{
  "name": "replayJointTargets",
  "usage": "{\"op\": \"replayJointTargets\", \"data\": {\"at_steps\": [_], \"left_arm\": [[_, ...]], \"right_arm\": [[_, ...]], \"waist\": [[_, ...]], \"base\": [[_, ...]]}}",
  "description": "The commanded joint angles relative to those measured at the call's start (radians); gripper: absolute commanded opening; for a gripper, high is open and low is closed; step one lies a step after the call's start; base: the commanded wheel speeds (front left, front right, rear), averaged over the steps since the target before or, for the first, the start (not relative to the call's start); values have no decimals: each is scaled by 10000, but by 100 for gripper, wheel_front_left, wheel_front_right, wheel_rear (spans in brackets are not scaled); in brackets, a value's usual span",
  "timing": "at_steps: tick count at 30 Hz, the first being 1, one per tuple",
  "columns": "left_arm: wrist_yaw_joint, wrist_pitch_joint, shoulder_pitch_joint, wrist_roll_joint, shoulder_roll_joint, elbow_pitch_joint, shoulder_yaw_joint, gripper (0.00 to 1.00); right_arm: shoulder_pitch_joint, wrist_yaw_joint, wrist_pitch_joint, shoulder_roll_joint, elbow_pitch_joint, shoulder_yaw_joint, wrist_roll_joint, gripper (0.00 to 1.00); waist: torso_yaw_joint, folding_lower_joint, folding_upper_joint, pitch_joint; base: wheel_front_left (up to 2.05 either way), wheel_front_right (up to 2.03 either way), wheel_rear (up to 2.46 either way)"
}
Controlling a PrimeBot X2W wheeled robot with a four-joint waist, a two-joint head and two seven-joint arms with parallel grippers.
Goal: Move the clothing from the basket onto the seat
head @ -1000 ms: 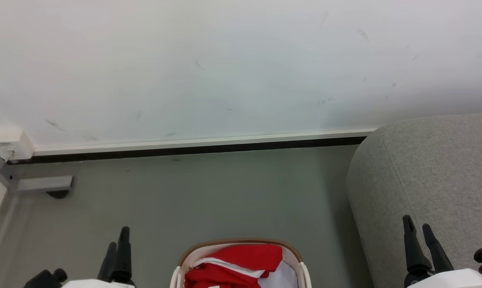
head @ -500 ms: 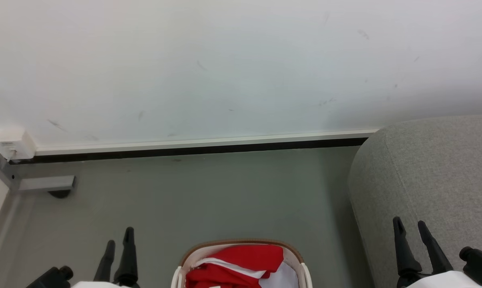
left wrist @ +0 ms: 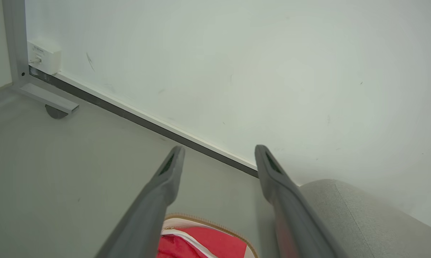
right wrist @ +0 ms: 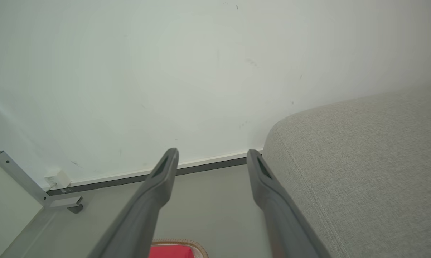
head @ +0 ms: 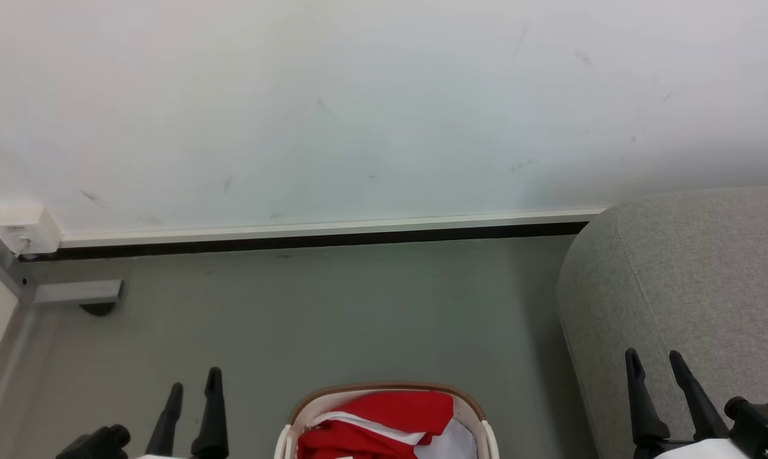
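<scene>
The bright red fabric garment with white panels (head: 384, 417) lies crumpled inside the oval white plastic basket with a tan-brown rim (head: 384, 387), which stands on the smooth grey floor (head: 358, 306). A white band crosses the garment's folds from left to right, sloping slightly down. The head view's bottom edge cuts off the heap, so its long axis cannot be told. A plain pale cloth (head: 453, 443) touches its right side. The large light grey woven-upholstered seat with rounded edges (head: 696, 287) stands right of the basket, apart from it. The left pincer (head: 196, 379) and right pincer (head: 654, 354) both hover with fingers spread and nothing between them.
</scene>
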Motion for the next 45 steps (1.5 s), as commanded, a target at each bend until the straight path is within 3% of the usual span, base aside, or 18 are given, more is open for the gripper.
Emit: {"op": "replayJointTargets", "data": {"at_steps": [1, 26, 45], "left_arm": [[8, -126, 62, 401, 90, -152, -6, 100], [-378, -681, 343, 2761, 103, -311, -131, 100], [-594, -1063, 496, 3804, 113, -273, -269, 100]], "right_arm": [[16, -12, -118, 3, -119, -23, -335, 100], [235, -16, -681, 69, 133, -390, -1861, 100], [258, -19, -1064, 53, 295, -499, -2388, 100]], "waist": [[2, 0, 0, -2], [94, 0, 0, 2], [102, 0, 0, 41]], "base": [[0, 0, 0], [0, 0, 0], [0, 0, 0]]}}
